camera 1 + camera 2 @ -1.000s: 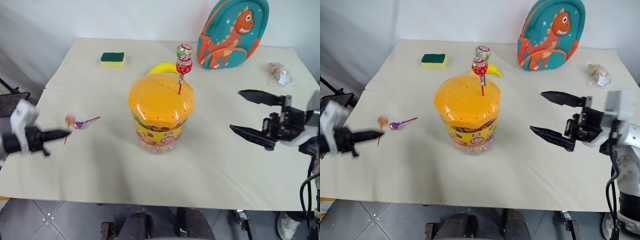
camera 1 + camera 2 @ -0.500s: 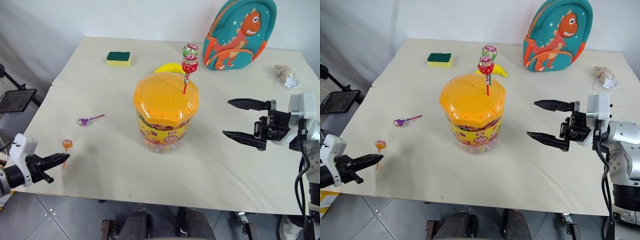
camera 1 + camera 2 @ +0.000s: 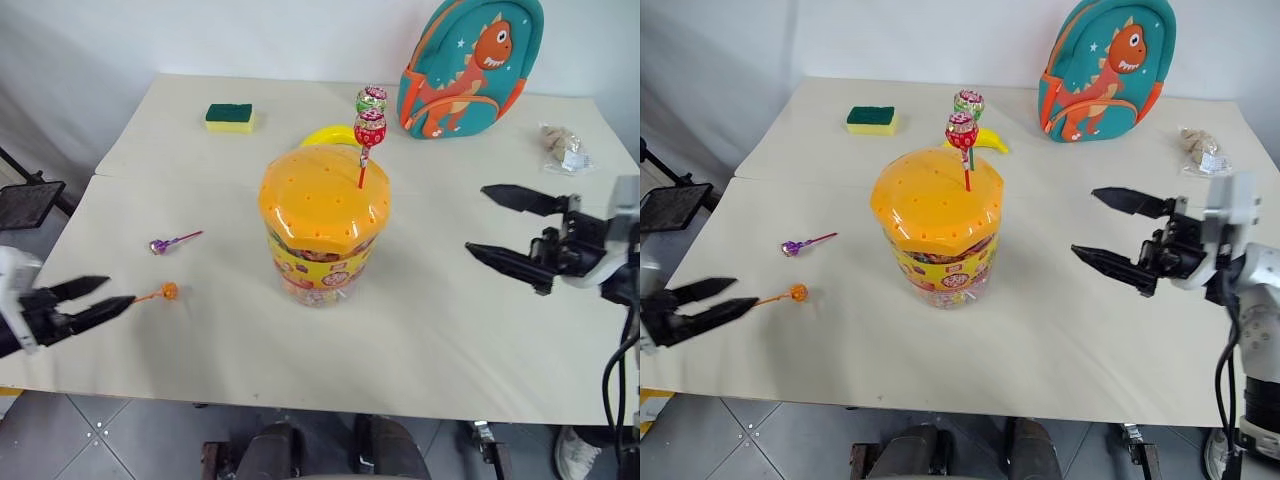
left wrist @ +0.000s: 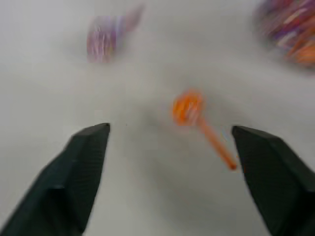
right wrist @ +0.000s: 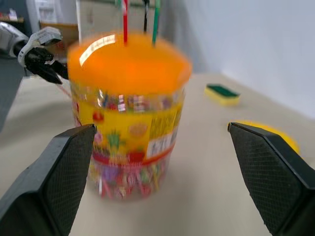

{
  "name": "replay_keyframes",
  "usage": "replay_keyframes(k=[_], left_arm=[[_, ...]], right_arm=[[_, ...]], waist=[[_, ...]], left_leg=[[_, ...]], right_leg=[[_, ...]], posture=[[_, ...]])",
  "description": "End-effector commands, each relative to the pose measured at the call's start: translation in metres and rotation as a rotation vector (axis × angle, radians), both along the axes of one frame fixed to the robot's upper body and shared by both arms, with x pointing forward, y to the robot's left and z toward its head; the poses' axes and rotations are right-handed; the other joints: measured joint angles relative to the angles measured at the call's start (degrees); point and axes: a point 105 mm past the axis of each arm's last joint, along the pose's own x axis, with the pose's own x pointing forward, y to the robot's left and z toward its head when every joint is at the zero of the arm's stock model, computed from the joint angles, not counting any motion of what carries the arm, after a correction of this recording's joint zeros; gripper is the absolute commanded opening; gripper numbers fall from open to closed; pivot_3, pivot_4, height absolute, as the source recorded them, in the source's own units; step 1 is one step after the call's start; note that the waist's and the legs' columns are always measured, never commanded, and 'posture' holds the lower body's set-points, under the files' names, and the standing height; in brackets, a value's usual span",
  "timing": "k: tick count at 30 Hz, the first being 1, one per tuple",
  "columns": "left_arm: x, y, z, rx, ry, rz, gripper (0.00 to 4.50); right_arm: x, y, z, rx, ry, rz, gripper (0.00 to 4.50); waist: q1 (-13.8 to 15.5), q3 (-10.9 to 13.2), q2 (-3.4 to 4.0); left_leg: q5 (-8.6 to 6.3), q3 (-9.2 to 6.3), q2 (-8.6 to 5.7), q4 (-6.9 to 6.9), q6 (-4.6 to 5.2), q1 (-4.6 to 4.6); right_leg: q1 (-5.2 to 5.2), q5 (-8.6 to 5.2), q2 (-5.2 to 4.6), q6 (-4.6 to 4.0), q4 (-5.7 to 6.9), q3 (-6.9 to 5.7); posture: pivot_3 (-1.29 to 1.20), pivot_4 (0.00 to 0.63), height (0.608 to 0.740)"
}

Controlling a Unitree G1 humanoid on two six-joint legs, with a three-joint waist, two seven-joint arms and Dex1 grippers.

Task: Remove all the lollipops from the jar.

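Two lollipops, red and green, stand in the jar mid-table. Purple and orange ones lie on the table's left part, the orange just off the spread left pincer. Right pincer gapes empty beside the jar. Sponge, backpack and a half-hidden banana sit behind.

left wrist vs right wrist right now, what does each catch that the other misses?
Left wrist: the orange lollipop and purple lollipop lying on the table, the orange one between the open left gripper fingers.
Right wrist: the sponge, the banana, two lollipop sticks standing in the lid, and the open right gripper.
Both: the jar, a blurred edge in the left wrist view.
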Motion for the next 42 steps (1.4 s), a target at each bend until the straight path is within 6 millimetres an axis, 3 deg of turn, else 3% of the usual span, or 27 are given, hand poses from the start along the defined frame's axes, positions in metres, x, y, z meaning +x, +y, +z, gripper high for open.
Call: replay_keyframes(k=[1, 5, 8, 19, 22, 25, 33, 36, 39, 42], left_arm=[[-0.008, -0.002, 0.041, -0.015, -0.185, -0.106, 4.11], [-0.004, -0.046, 0.076, -0.074, -0.33, -0.304, 4.11], [-0.004, -0.072, 0.087, -0.101, -0.378, -0.396, 4.49], [-0.005, -0.092, 0.095, -0.149, -0.465, -0.445, 4.49], [-0.005, -0.1, 0.095, -0.158, -0.468, -0.457, 4.5], [-0.005, -0.103, 0.092, -0.163, -0.465, -0.46, 4.5], [-0.007, -0.114, 0.096, -0.195, -0.476, -0.515, 4.5], [-0.005, -0.117, 0.099, -0.21, -0.486, -0.531, 4.5], [0.002, -0.12, 0.093, -0.17, -0.447, -0.552, 4.5], [0.003, -0.124, 0.086, -0.092, -0.419, -0.591, 4.5]], right_arm=[[-0.015, 0.021, 0.022, 0.023, -0.034, 0.1, 4.5], [-0.012, 0.059, 0.034, 0.072, -0.038, 0.199, 4.5], [-0.008, 0.083, 0.033, 0.058, 0.008, 0.247, 4.5], [0.012, 0.119, 0.032, 0.032, 0.023, 0.232, 4.5], [0.015, 0.125, 0.033, 0.029, 0.017, 0.23, 3.85], [0.018, 0.13, 0.035, 0.027, 0.008, 0.224, 2.88], [0.016, 0.122, 0.05, 0.117, -0.025, 0.271, 0.06], [0.011, 0.113, 0.065, 0.221, -0.053, 0.327, 0.02], [0.015, 0.076, 0.091, 0.329, -0.09, 0.269, 0.02], [0.023, 0.043, 0.089, 0.241, -0.07, 0.113, 0.02]], waist=[[-0.08, 0.0, 0.0], [-0.1, -0.01, -0.02], [-0.14, -0.01, -0.01], [-0.87, -0.01, -0.03], [-0.69, -0.01, -0.03], [-0.77, -0.01, -0.03], [-0.8, -0.01, -0.03], [-0.79, -0.01, -0.03], [-0.6, -0.01, -0.03], [-0.47, -0.01, -0.03]], left_leg=[[0.0, 0.0, 0.02, 0.01, 0.0, 0.0], [0.0, -0.01, 0.01, 0.05, 0.0, 0.02], [-0.01, -0.03, 0.01, 0.03, -0.02, 0.0], [0.03, 0.2, -0.04, 0.04, 0.07, -0.04], [0.04, 0.17, -0.05, 0.05, 0.08, -0.03], [0.04, 0.15, -0.06, 0.04, 0.08, -0.03], [0.04, 0.17, -0.06, 0.04, 0.08, -0.04], [0.04, 0.17, -0.06, 0.04, 0.08, -0.04], [0.05, 0.16, -0.09, 0.05, 0.09, -0.04], [0.06, 0.15, -0.18, 0.05, 0.13, -0.05]], right_leg=[[0.0, 0.0, 0.0, 0.0, 0.01, 0.0], [0.0, 0.0, -0.04, -0.01, 0.09, 0.03], [-0.03, 0.0, -0.05, -0.01, 0.1, 0.05], [-0.14, 0.0, 0.28, 0.0, 0.19, -0.05], [-0.14, 0.0, 0.24, 0.0, 0.21, 0.05], [-0.14, 0.0, 0.24, 0.0, 0.22, 0.05], [-0.14, 0.0, 0.34, 0.0, 0.21, 0.03], [-0.14, 0.0, 0.37, 0.0, 0.21, 0.02], [-0.14, 0.01, 0.38, 0.01, 0.22, -0.01], [-0.13, 0.01, 0.33, 0.02, 0.25, -0.05]], posture=[[0.0, 0.15, 0.74], [0.0, 0.15, 0.74], [0.0, 0.15, 0.74], [0.0, 0.15, 0.74], [0.0, 0.15, 0.74], [0.0, 0.15, 0.74], [0.0, 0.15, 0.74], [0.0, 0.15, 0.74], [0.0, 0.15, 0.74], [0.0, 0.15, 0.74]])
